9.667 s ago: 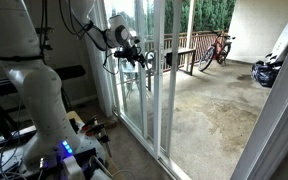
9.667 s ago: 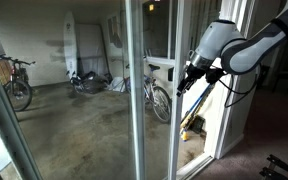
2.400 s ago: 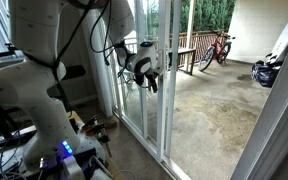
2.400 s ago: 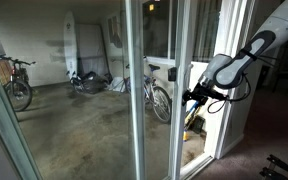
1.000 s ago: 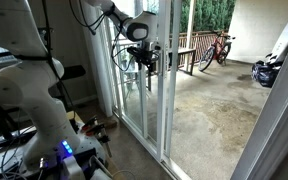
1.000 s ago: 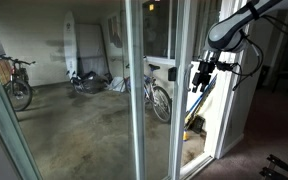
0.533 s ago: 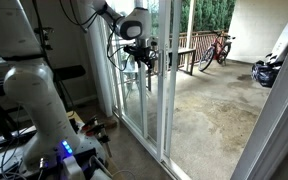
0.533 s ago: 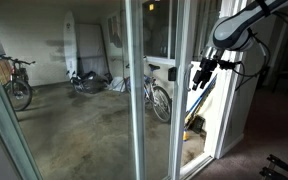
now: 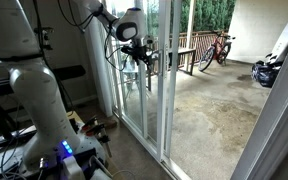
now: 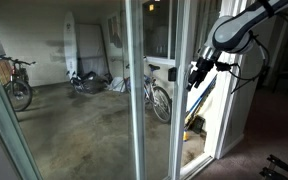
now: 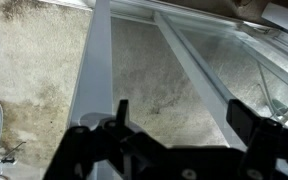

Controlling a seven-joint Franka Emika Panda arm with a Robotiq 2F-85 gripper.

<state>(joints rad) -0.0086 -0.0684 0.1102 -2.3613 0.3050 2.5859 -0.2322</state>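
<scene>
since the earlier frames the arm (image 9: 104,15) had moved mostly level, with the fingers (image 11: 121,112) now beside the white sliding door frame (image 11: 96,70). the fingers stood wide and empty, just beside that door frame; a bicycle (image 10: 160,99) stood beyond the glass on the patio.

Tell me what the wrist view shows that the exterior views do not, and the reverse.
Only the wrist view: both fingers plainly apart, looking down on the white door frame. Only the exterior views: the robot arm, a red bicycle, a surfboard. Both: the gripper at that door frame, and the concrete patio floor.
</scene>
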